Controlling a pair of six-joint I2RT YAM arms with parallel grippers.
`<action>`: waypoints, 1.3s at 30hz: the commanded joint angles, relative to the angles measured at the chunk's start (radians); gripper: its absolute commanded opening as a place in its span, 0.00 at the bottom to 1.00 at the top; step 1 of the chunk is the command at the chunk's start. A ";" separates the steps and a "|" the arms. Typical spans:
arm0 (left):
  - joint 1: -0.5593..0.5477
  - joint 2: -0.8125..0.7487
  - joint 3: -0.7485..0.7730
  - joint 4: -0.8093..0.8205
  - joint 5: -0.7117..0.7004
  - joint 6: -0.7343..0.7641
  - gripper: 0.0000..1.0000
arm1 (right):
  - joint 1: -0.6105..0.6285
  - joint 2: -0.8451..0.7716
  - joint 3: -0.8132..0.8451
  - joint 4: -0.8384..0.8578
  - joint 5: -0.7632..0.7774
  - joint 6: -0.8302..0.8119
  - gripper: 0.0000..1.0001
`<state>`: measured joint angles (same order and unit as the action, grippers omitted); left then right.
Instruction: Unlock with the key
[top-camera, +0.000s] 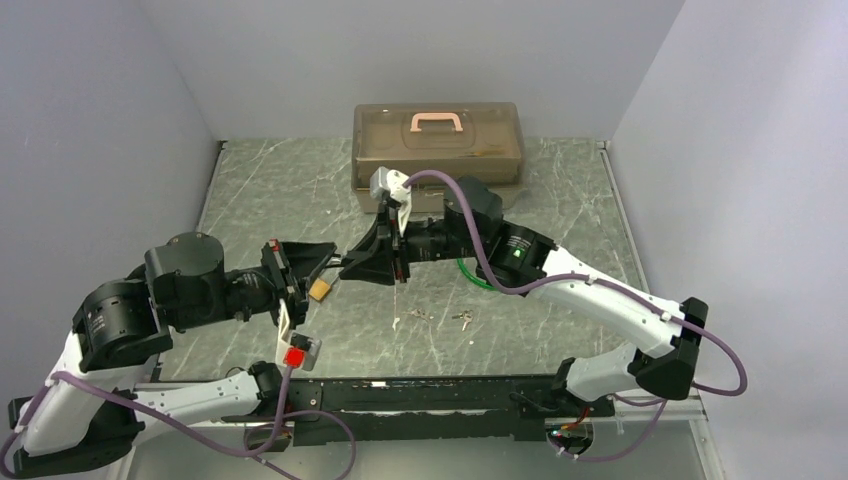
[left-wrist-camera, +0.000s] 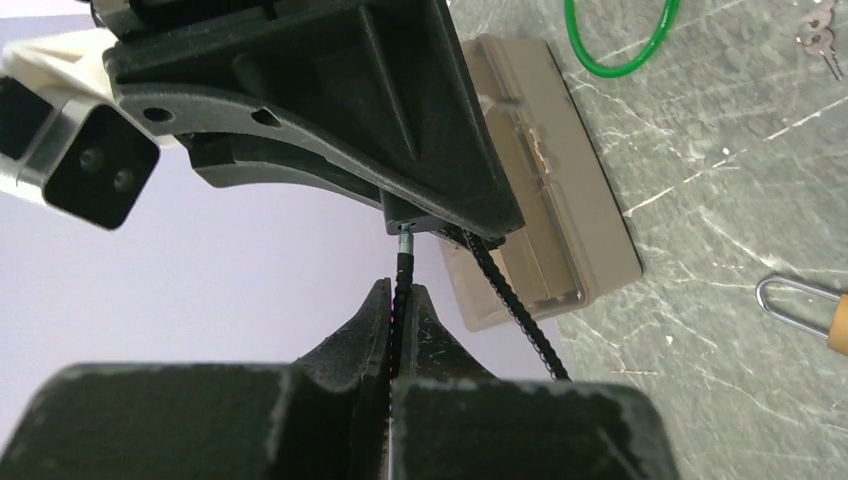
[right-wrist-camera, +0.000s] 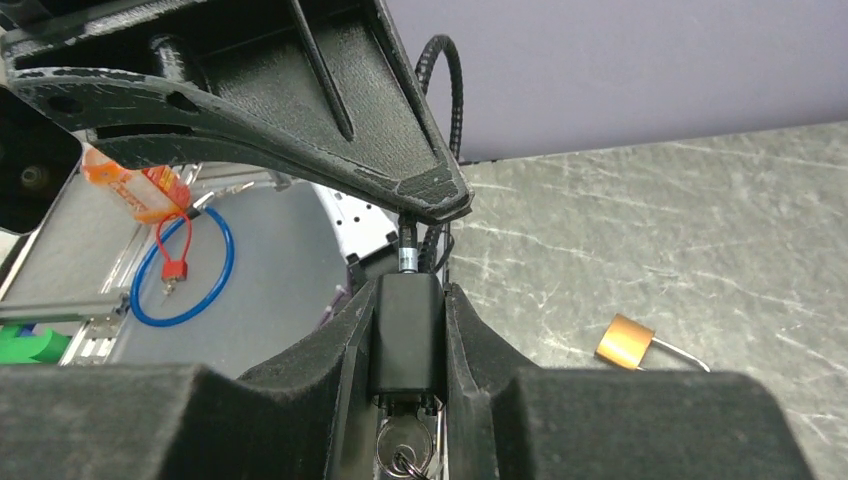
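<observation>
Both grippers meet in mid-air over the table. My right gripper (right-wrist-camera: 406, 290) is shut on the black body of a cable lock (right-wrist-camera: 405, 335). A silver key (right-wrist-camera: 400, 447) on a ring sits in the keyhole at the body's near end. The lock's black cable (left-wrist-camera: 402, 268) runs out of the far end, and my left gripper (left-wrist-camera: 401, 292) is shut on it. In the top view the left gripper (top-camera: 328, 262) and the right gripper (top-camera: 352, 268) stand tip to tip, and the lock is hidden between them.
A brass padlock (top-camera: 320, 290) lies under the grippers, also seen as the padlock (right-wrist-camera: 625, 342). Loose keys (top-camera: 462, 320) and a green ring (top-camera: 475, 275) lie on the marbled table (top-camera: 560, 190). A brown toolbox (top-camera: 437, 143) stands at the back. A blue ring (right-wrist-camera: 185, 265) lies off the near edge.
</observation>
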<state>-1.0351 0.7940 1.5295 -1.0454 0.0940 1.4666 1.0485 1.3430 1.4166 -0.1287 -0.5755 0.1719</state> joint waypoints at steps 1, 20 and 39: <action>0.009 -0.018 0.088 0.270 -0.002 0.037 0.00 | 0.008 0.038 -0.028 -0.252 0.043 -0.018 0.00; -0.001 0.129 0.229 -0.435 -0.056 -0.196 0.00 | -0.216 -0.331 -0.370 0.309 0.205 0.224 0.00; 0.023 0.175 0.401 -0.181 0.022 -0.587 0.87 | -0.206 -0.247 -0.232 0.137 0.040 0.098 0.00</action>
<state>-1.0142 0.8856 1.8755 -1.1931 0.1123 1.0164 0.8261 1.0863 1.0721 0.0746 -0.4908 0.3679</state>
